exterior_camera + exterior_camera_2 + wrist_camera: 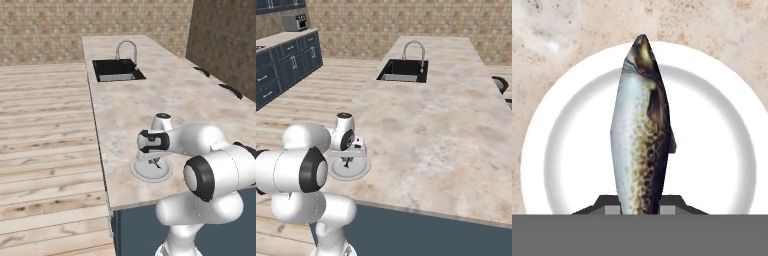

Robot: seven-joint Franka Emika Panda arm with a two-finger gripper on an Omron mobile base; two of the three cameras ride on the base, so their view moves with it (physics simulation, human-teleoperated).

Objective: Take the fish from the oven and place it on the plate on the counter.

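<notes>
The fish [639, 140] is silvery with a dark speckled flank. It is held roughly level between my finger tips, right over the middle of the plate [717, 150]. My gripper [640, 206] is shut on its tail end. From the base views, the gripper [156, 161] points down just above the round white plate [142, 174], near the front edge of the counter [170, 100]. The fish [157, 164] shows there as a small dark sliver under the hand. I also see the gripper [347, 160] above the plate [358, 171] from the right side. The oven is out of view.
A black sink [118, 70] with a curved chrome faucet [127, 49] lies far back on the counter. Black stool backs [231, 91] stand along its right edge. Dark blue cabinets [281, 65] with a small appliance [296, 22] line the far left wall.
</notes>
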